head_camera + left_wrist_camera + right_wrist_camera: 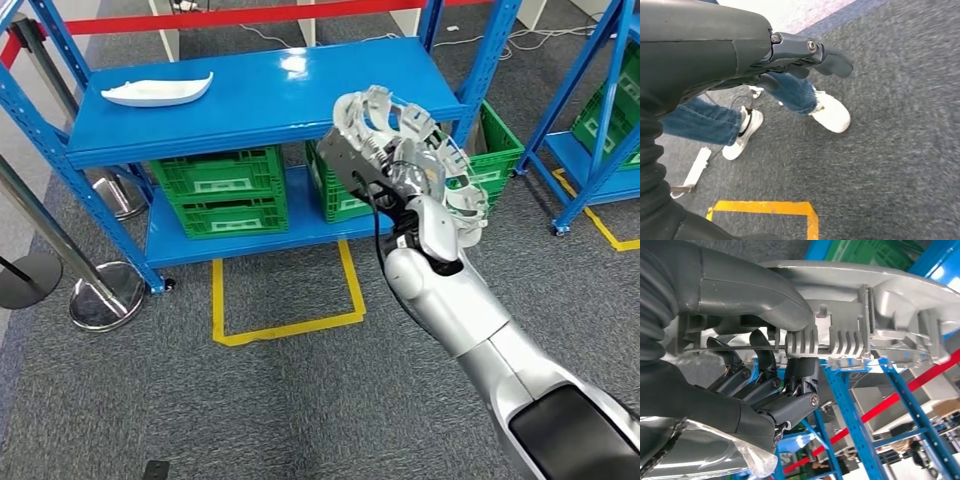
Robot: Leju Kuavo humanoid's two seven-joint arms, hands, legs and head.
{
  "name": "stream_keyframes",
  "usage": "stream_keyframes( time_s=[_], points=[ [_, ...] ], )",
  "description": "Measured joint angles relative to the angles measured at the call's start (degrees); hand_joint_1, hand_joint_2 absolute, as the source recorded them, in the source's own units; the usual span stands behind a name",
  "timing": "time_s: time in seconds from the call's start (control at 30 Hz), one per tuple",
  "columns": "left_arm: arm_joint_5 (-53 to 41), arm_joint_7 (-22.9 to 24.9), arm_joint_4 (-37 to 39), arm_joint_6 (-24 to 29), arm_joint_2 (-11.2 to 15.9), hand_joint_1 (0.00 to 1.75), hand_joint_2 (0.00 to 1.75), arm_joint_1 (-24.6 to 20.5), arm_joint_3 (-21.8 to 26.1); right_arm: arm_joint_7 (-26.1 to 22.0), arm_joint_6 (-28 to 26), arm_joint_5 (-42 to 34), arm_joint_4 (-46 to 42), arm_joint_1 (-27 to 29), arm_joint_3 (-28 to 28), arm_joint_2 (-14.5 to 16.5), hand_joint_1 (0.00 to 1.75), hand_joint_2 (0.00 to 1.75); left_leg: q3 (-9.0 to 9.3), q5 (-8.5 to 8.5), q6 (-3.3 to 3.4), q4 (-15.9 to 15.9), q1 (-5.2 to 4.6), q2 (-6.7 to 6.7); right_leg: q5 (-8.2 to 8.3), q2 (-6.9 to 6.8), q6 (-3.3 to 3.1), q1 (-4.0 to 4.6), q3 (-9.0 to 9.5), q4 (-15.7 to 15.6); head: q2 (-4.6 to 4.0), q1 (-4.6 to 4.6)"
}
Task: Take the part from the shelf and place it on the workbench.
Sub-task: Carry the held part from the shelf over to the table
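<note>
The blue shelf [256, 95] filled the upper half of the head view, running from the left edge past centre, and there was a second blue rack [596, 120] off at the upper right! Under the top deck sat the green crates [219, 190], mid-frame, with a yellow floor marking [287, 325] on the grey carpet just below them. Chrome stanchion bases [106, 295] stood at the lower left. Up from the lower right corner came the right arm, and the right hand [392, 180] was closed around the part [407, 130], a pale grey ribbed casting held right of centre, in front of the shelf's right end and clear of the deck. In the right wrist view the dark fingers [791, 400] were curled up under the part's ribs with the thumb pressed across its top, a firm hold by the look of it. A white curved piece [158, 90] lay on the shelf at upper left. The left hand [806, 55] hung over the carpet, fingers fairly straight, nothing in them, with a person's white shoes [828, 112] mid-frame. My read: the pick was done and the carry was on. The workbench wasn't in sight, so the next move likely called for turning away from the shelf, keeping that grip steady.
</note>
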Motion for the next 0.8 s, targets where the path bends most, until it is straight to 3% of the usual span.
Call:
stream_keyframes(
  time_s=[0.07,0.17,0.2,0.23,0.27,0.33,0.4,0.5,0.57,0.67,0.7,0.73,0.77,0.8],
  points=[
    [-0.1,0.1,0.0,-0.4,0.1,0.00,1.75,0.0,0.0,0.0,-0.3,-0.7,-0.2,-0.4,-1.3,-0.1,1.75,1.75,0.12,0.19,0.69,-0.7,0.31,0.36,-1.75,0.14,0.50,0.03,-1.57,2.5,0.00,0.26],
    [-0.4,0.1,0.1,-0.9,0.1,0.00,1.75,-0.1,0.0,0.0,-0.3,-1.3,-0.3,-0.8,-2.7,-0.6,1.75,1.75,0.04,0.29,1.15,-0.9,0.42,0.84,-6.05,0.19,1.17,-0.21,-7.19,13.3,0.00,0.51],
    [-0.4,0.1,0.1,-1.1,0.0,0.00,1.75,-0.1,0.0,0.0,-0.4,-1.3,-0.3,-0.8,-3.0,-0.9,1.75,1.75,0.04,0.28,1.16,-0.9,0.43,0.99,-6.36,0.19,1.36,-0.31,-8.65,15.9,0.00,0.50],
    [-0.5,0.0,0.1,-1.2,0.0,0.00,1.75,-0.1,0.0,0.0,-0.5,-1.3,-0.4,-0.8,-3.4,-1.3,1.75,1.75,0.06,0.25,1.17,-0.8,0.45,1.12,-5.61,0.14,1.52,-0.43,-9.19,16.3,0.00,0.52],
    [-0.6,-0.1,0.2,-1.3,0.0,0.00,1.75,0.0,0.0,0.0,-0.7,-1.3,-0.5,-0.8,-3.9,-1.6,1.75,1.75,0.08,0.19,1.13,-0.7,0.49,1.22,-3.76,0.01,1.61,-0.56,-8.56,14.4,0.00,0.53],
    [-0.9,-0.4,0.2,-1.6,0.0,0.00,1.75,0.0,-0.1,0.0,-0.9,-1.2,-0.9,-0.9,-4.8,-2.3,1.75,1.75,0.04,-0.08,0.80,-0.3,0.43,1.41,0.38,-1.39,1.74,-0.62,-5.45,7.0,0.00,0.54],
    [-1.0,-0.8,0.3,-1.8,0.0,0.00,1.75,0.0,-0.2,0.0,-1.0,-1.1,-1.3,-1.2,-5.4,-2.9,1.75,1.75,-0.39,-0.31,0.30,0.4,0.11,1.74,1.77,-2.77,1.39,-0.41,-3.29,2.1,0.00,0.58],
    [-0.8,-1.1,0.3,-2.1,0.1,0.00,1.75,0.2,-0.1,0.0,-1.1,-1.1,-1.7,-1.5,-6.4,-4.0,1.75,1.75,-0.81,-0.41,-0.27,1.0,-0.09,2.72,1.81,-2.10,0.36,-0.30,-3.35,1.6,0.00,0.46],
    [-0.6,-1.1,0.3,-2.4,0.1,0.00,1.75,0.2,-0.1,0.0,-1.1,-1.2,-2.0,-1.5,-7.4,-4.8,1.75,1.75,-1.55,-2.16,-0.71,3.0,0.07,2.26,2.16,-1.29,-0.37,-0.47,-3.48,1.5,0.00,0.43],
    [-0.4,-1.2,0.3,-2.7,0.1,0.00,1.75,0.3,-0.1,0.0,-1.4,-1.2,-2.1,-1.3,-8.2,-5.5,1.75,1.75,-5.56,-7.61,-1.08,13.4,0.20,1.09,2.45,0.14,-1.03,-0.46,-3.63,1.5,0.00,0.38],
    [-0.4,-1.2,0.3,-2.7,0.1,0.00,1.75,0.3,-0.1,0.0,-1.5,-1.1,-2.1,-1.1,-8.4,-5.7,1.75,1.75,-6.69,-8.55,-1.03,16.4,0.20,0.98,2.51,0.67,-1.10,-0.37,-3.65,1.5,0.00,0.40],
    [-0.4,-1.1,0.3,-2.7,0.1,0.00,1.75,0.3,-0.1,0.0,-1.7,-1.1,-2.1,-1.0,-8.5,-5.9,1.75,1.75,-7.02,-8.46,-0.88,17.5,0.18,0.91,2.56,1.22,-1.16,-0.27,-3.66,1.5,0.00,0.40],
    [-0.3,-1.1,0.3,-2.7,0.1,0.00,1.75,0.3,-0.1,0.0,-1.8,-1.1,-2.2,-0.8,-8.7,-6.1,1.75,1.75,-6.32,-7.27,-0.61,16.3,0.16,0.77,2.62,1.77,-1.20,-0.17,-3.65,1.5,0.00,0.41],
    [-0.3,-1.1,0.3,-2.7,0.1,0.00,1.75,0.4,-0.1,0.0,-2.0,-1.1,-2.3,-0.7,-8.8,-6.2,1.75,1.75,-4.72,-5.31,-0.21,13.0,0.11,0.42,2.68,2.35,-1.20,-0.06,-3.64,1.5,0.00,0.42]
  ],
)
